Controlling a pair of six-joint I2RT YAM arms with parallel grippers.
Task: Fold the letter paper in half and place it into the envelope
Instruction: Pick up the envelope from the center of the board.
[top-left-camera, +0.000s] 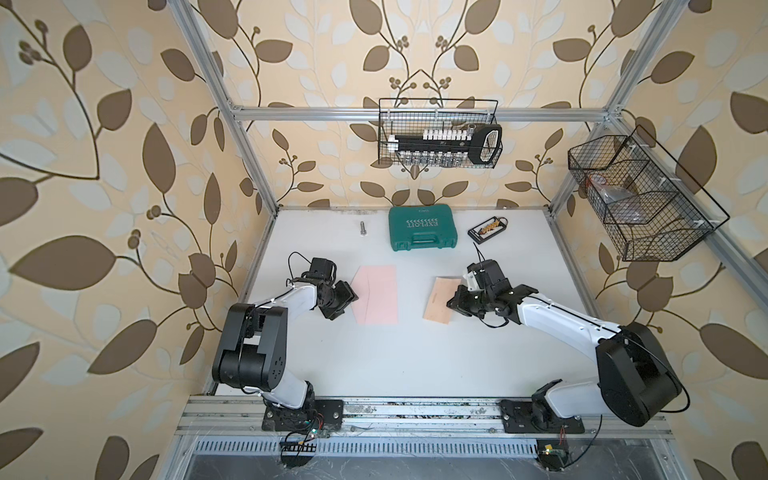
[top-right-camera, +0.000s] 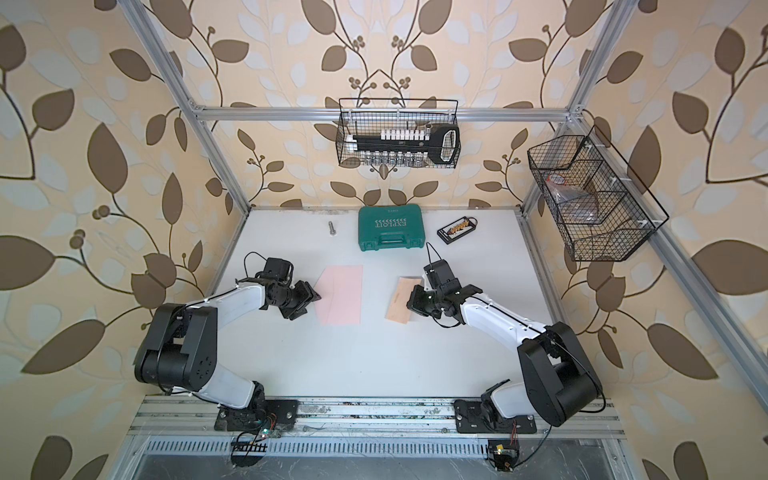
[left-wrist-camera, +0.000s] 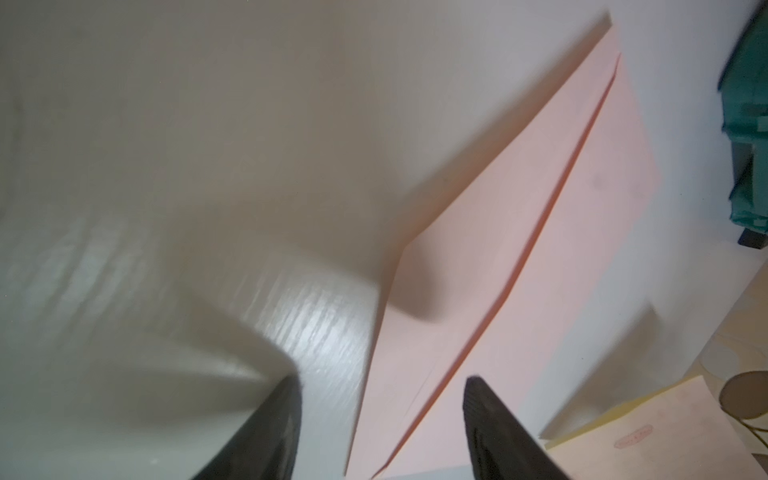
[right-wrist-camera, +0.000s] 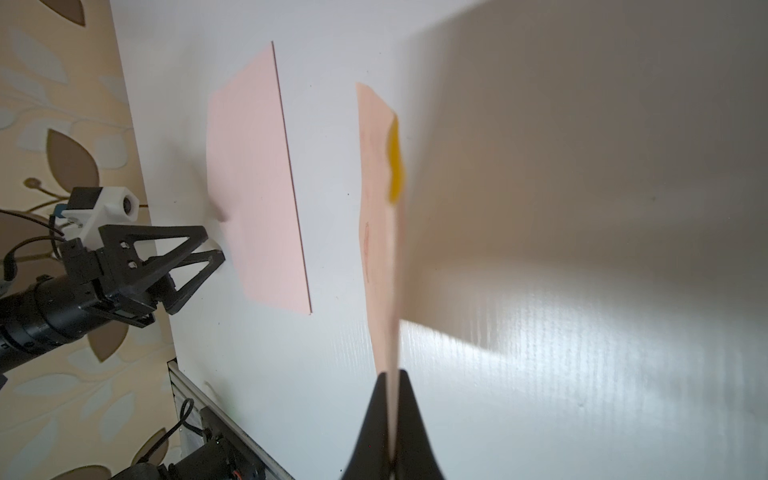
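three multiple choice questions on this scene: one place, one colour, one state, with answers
1. Where is the envelope? A in a wire basket; B flat on the table between the arms; C held up in the air.
2. What colour is the tool case at the back? A red; B yellow; C green.
3. The right jaws are: A shut on the letter paper; B open and empty; C shut on the envelope.
Answers: B, both top views show it lying flat there; C, its lid is teal green; A, the right wrist view shows the paper pinched between them.
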